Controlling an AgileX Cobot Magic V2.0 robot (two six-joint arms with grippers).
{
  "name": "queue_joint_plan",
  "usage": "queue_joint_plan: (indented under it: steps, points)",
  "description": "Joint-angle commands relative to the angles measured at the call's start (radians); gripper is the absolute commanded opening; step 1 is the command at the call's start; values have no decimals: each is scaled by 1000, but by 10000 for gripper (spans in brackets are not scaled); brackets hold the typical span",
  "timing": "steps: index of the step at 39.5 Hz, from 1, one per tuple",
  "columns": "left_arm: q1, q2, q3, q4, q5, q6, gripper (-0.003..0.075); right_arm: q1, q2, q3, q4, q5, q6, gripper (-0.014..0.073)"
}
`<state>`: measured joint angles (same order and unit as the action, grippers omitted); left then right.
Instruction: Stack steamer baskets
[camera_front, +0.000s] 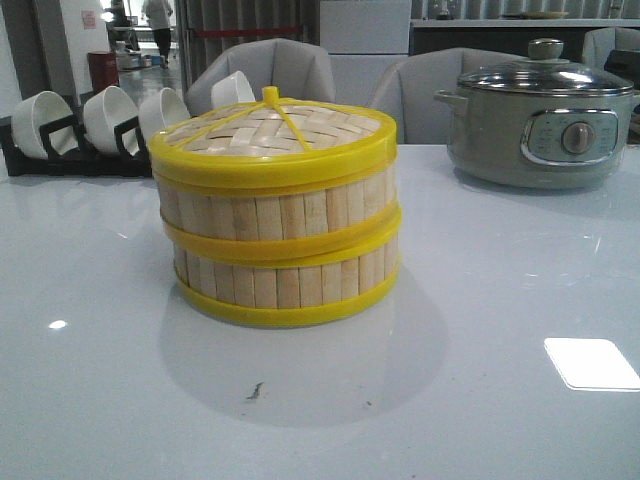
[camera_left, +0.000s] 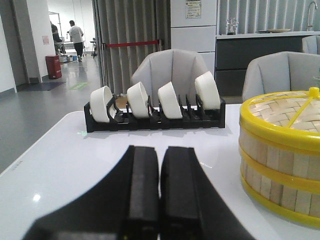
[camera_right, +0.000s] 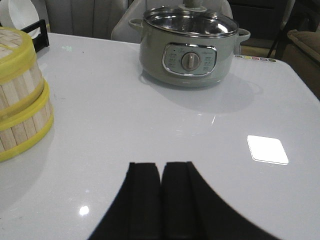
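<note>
Two steamer baskets stand stacked in the middle of the white table, the upper basket (camera_front: 285, 212) resting on the lower basket (camera_front: 290, 282). A flat woven bamboo lid (camera_front: 272, 133) with a yellow rim covers the upper one, hiding the insides. The same stack (camera_left: 280, 160) (camera_right: 20, 100) shows at the edge of both wrist views. My left gripper (camera_left: 160, 150) is shut with nothing in it, well above the table to the left of the stack. My right gripper (camera_right: 161, 166) is shut and holds nothing, to the right of the stack. Neither gripper appears in the front view.
A black rack (camera_left: 155, 117) with several white bowls (camera_front: 112, 118) stands at the back left. A grey electric pot (camera_front: 540, 118) (camera_right: 189, 46) with a glass lid sits at the back right. Grey chairs (camera_front: 270, 68) stand beyond the table's far edge.
</note>
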<state>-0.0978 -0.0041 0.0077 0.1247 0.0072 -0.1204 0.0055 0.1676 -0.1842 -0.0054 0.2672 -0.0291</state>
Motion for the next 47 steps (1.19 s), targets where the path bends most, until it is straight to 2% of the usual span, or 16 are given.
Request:
queue_joint_plan:
  steps: [1,11,20,47]
  points:
    - [-1,-15,-1,-2,-81,1,87,-9,-11,15,-11,-118,-6,35]
    - [-1,-15,-1,-2,-81,1,87,-9,-94,204,46,-344,20,35]
    - [-1,-15,-1,-2,-81,1,87,-9,-203,200,54,-284,20,35]
    - [-1,-13,-1,-2,-81,1,87,-41,-199,200,54,-208,20,35]
